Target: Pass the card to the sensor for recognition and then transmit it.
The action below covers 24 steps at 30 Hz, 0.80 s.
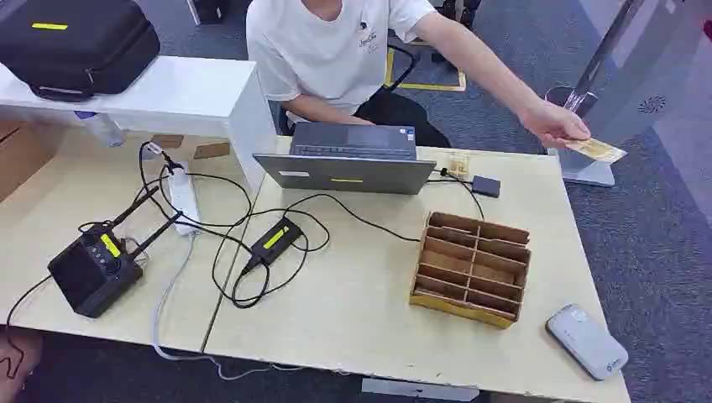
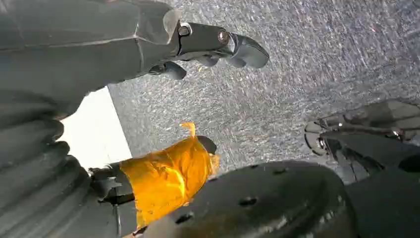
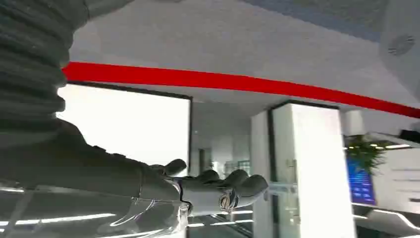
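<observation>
Left hand (image 2: 218,47) hangs over grey speckled carpet (image 2: 307,59), fingers loosely apart, holding nothing. Right hand (image 3: 218,191) points into a bright room with a red stripe (image 3: 247,84), fingers stretched and apart, nothing in them. In the head view, the card (image 1: 598,150) is at upper right, pinched in a person's hand (image 1: 554,124) past the light wood table (image 1: 353,311) edge. Wooden divided organizer (image 1: 472,267) at centre right, slots bare. Grey sensor (image 1: 587,341) lies at the lower right corner.
</observation>
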Tool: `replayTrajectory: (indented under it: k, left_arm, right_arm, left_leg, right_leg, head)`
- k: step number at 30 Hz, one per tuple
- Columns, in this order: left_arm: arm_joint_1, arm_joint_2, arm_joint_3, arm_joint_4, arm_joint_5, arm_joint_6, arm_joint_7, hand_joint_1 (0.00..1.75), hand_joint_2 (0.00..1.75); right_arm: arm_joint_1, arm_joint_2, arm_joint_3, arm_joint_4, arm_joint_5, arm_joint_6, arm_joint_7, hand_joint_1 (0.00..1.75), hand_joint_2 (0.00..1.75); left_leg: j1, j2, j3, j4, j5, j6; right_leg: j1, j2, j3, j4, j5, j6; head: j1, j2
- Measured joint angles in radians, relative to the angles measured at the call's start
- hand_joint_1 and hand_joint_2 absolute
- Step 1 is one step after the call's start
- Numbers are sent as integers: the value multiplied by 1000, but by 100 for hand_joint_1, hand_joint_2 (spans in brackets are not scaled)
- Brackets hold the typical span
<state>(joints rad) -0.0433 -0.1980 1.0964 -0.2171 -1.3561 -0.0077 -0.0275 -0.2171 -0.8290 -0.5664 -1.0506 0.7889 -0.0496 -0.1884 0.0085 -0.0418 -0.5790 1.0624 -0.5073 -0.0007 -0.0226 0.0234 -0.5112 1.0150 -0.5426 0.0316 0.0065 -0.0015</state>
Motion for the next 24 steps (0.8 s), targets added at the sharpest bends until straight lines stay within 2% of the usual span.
replayTrajectory:
  k: [6,11,18,24]
  left_arm:
    - [0,-3,0,0,3,-27,-5,0,175]
    - [-2,-5,0,0,0,-48,-5,0,175]
    - [-6,-5,0,5,-9,-73,-5,0,175]
    - [-11,-5,-1,6,-19,-97,-1,0,175]
  right_arm:
    - [-88,0,198,-26,-49,-34,45,0,175]
    - [-176,23,361,-25,-75,-72,73,0,175]
    - [-290,76,555,-11,-102,-124,103,0,175]
    - [-414,161,720,30,-107,-175,125,0,175]
  left_leg:
    - [0,0,-1,0,1,-1]
    - [0,-1,-1,0,1,-1]
    - [1,-4,-4,0,5,-2]
    - [1,-4,-4,0,6,-3]
  right_leg:
    - [0,0,1,1,1,0]
    - [0,0,0,2,1,0]
    - [0,-3,0,3,2,-1]
    - [1,-4,-2,4,3,-2]
  head:
    - [0,0]
    - [-1,0]
    - [0,0]
    - [-1,0]
